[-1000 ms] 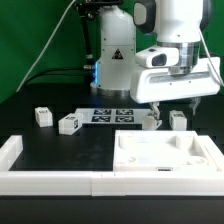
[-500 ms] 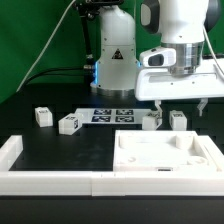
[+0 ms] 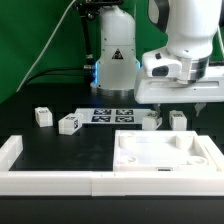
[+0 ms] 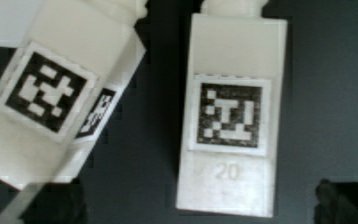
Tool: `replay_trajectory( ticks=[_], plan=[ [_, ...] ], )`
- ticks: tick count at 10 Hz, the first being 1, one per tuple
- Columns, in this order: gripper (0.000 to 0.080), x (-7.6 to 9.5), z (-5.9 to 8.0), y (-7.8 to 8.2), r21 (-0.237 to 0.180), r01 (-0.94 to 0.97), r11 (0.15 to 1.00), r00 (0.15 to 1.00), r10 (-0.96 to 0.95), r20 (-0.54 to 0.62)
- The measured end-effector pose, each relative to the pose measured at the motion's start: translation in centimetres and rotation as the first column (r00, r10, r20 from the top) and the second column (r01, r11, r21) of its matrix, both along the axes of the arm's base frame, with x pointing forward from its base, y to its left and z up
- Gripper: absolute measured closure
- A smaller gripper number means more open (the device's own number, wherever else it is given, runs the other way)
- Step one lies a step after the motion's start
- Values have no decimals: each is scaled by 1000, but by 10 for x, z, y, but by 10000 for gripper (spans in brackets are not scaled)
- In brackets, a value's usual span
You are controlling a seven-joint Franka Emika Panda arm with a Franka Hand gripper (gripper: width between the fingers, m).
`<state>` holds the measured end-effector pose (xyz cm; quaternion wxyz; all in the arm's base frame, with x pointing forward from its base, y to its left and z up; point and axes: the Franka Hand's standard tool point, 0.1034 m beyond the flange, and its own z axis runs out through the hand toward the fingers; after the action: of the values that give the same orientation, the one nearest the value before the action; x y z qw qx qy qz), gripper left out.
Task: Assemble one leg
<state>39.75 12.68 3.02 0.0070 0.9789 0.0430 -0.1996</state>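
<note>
Tool (image 3: 183,105), jaws spread and empty, hovers above the leg (image 3: 178,119) on the counter (image 3: 60,145), at the exterior view's right of the marker board (image 3: 112,114); I judge this height suits aligning my grasp.

Exterior view: bright, even light; sharp focus; strong contrast against the black table (image 3: 70,150); wrist view dimmer, soft-focused; tag (image 4: 229,115) on the leg (image 4: 234,50) slightly blurred.
</note>
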Motion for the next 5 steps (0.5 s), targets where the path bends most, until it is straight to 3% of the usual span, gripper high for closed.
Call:
replay_trajectory(
  ticks=[2, 5],
  plan=[
    [150, 2, 2, 2, 3, -22, 1000, 983, 23, -183],
    [150, -2, 2, 4, -10, -32, 999, 884, 24, -468]
  ],
)
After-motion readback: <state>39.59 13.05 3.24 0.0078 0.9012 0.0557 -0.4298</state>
